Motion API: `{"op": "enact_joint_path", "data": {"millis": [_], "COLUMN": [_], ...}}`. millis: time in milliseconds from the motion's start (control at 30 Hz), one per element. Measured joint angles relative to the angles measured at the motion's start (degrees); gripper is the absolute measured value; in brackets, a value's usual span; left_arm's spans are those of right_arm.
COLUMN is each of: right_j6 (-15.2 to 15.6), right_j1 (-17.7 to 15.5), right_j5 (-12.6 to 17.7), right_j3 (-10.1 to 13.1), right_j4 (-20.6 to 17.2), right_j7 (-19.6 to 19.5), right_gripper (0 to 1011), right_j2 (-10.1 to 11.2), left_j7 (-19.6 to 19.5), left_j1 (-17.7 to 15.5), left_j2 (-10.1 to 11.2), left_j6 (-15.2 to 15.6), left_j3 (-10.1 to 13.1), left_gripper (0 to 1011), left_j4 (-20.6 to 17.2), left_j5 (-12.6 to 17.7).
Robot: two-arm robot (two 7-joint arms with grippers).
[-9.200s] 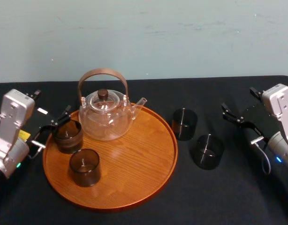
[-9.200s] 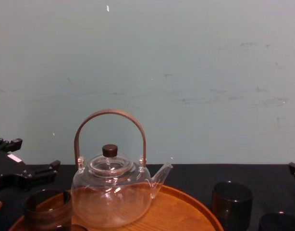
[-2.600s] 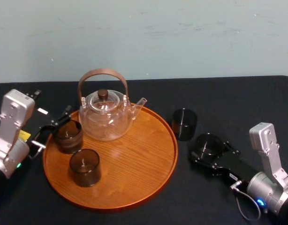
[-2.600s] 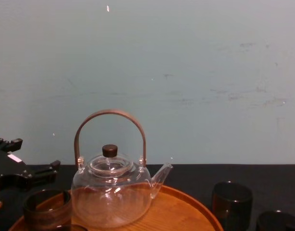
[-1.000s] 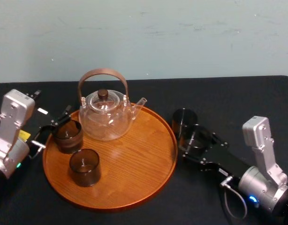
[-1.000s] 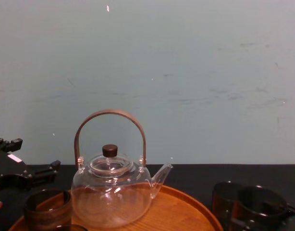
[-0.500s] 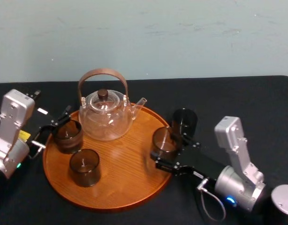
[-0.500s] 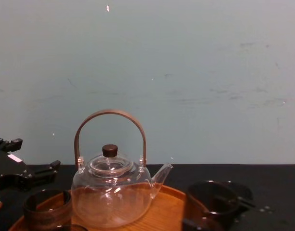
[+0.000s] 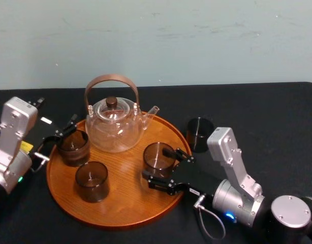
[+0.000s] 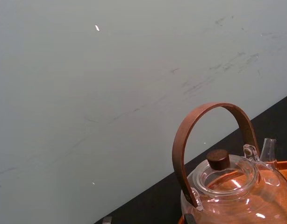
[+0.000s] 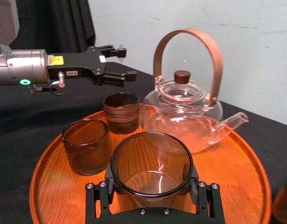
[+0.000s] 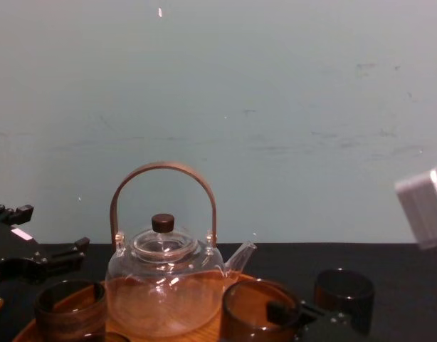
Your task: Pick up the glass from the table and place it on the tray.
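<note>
right pincer (image 9: 159,165) tight on glass (image 9: 157,152) over tray (image 9: 120,206), perhaps just clear; left pincer (image 11: 126,62) agape alongside

We held the right gripper (image 9: 155,163) forward, clamped around the glass (image 9: 157,155), with the left gripper (image 11: 126,61) parked at the left, jaws apart.

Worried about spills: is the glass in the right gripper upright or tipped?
Upright: the glass sits rim-up between the right gripper's fingers, over the tray.

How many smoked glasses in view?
4. Rear glass and front glass on the tray's left side, held glass in the right gripper over the tray, fourth glass on the table beside it.
</note>
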Motion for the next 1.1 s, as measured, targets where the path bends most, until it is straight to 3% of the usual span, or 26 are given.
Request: {"op": "enact_joint_path", "data": {"millis": [533,1100], "right_j6": [0.31,0.25], "right_j1": [2.33,4.81], "right_j5": [-0.86,-0.94], "right_j3": [-3.24,-5.10], "right_j4": [2.79,6.75], "right_j7": [0.89,2.24], "right_gripper": [907,907], "right_j2": [-1.31,-2.88], "left_j7": [0.00,0.00], "left_j1": [0.00,0.00], "left_j2": [0.00,0.00], "left_j6": [0.00,0.00], "left_j3": [0.00,0.00], "left_gripper": [1001,1001], "left_j4": [0.00,0.00], "left_j5": [0.00,0.00]}}
